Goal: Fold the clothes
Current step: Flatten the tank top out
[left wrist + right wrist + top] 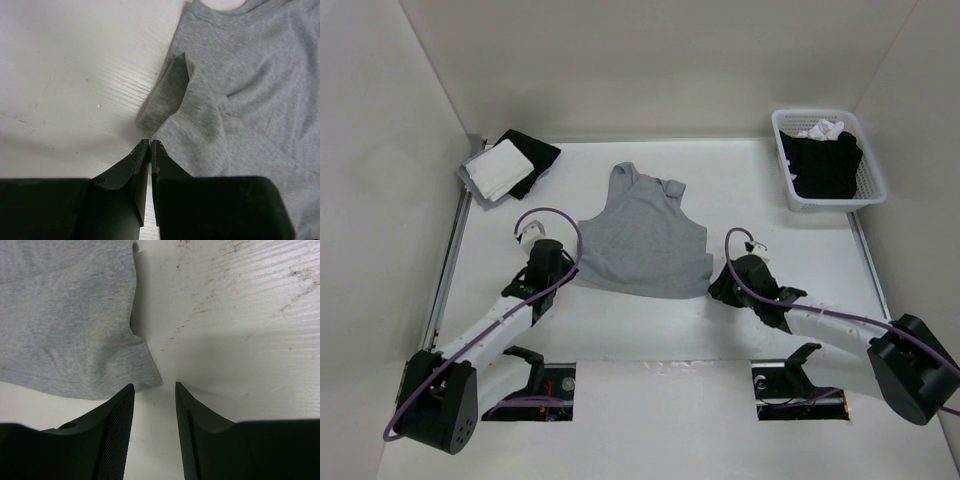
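the light heather-grey sleeveless knit top (645, 235) lies flat mid white table (750, 190), straps away from the arms. the left pincer (150, 144) is pressed together at the near hem corner, where the cloth is rucked; whether any is caught i can't tell. the right pincer (155, 386) stands spread just short of the other hem corner. thin, limp stuff, i'd say: it'll sag, so take both hem corners.

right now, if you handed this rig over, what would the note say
Left gripper: shut at the grey top's near left hem corner; cannot tell if it pinches fabric.
Right gripper: open, empty, just off the near right corner.
Top lies spread on the table, straps far from the arms.
Done: no fold yet. Left: every fold.
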Action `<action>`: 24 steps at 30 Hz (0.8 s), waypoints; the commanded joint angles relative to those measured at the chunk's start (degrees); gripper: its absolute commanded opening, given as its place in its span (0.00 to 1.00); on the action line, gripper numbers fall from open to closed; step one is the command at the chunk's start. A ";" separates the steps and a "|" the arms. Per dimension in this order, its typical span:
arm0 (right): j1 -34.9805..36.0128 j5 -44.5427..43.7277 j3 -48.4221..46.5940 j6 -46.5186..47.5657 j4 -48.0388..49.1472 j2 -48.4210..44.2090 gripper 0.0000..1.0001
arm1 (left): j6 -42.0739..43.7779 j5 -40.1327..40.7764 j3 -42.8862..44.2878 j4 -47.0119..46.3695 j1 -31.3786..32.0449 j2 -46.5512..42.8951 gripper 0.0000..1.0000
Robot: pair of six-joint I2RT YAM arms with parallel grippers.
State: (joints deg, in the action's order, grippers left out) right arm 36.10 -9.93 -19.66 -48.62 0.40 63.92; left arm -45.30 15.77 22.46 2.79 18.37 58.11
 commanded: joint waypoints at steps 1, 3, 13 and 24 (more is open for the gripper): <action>0.51 -0.61 -3.19 -0.16 -0.32 2.51 0.43 | 0.83 -1.00 -1.45 1.08 -0.40 -0.80 0.03; 0.51 -0.26 -3.89 -0.16 0.12 4.80 0.41 | 0.83 -1.44 -1.98 0.47 -0.49 -0.80 0.03; 1.12 1.33 -6.53 -0.16 -1.11 7.46 0.01 | 1.35 -2.76 -0.75 0.29 -0.93 -2.73 0.02; 12.35 -16.85 -36.01 9.66 -27.89 -24.89 0.00 | 2.49 4.34 29.36 16.72 7.94 -24.61 0.00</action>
State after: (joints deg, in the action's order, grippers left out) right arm 45.01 -17.93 -42.65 -44.95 -19.90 43.59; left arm -44.71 15.25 41.10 17.65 23.99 38.20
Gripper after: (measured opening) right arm 0.009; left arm 0.043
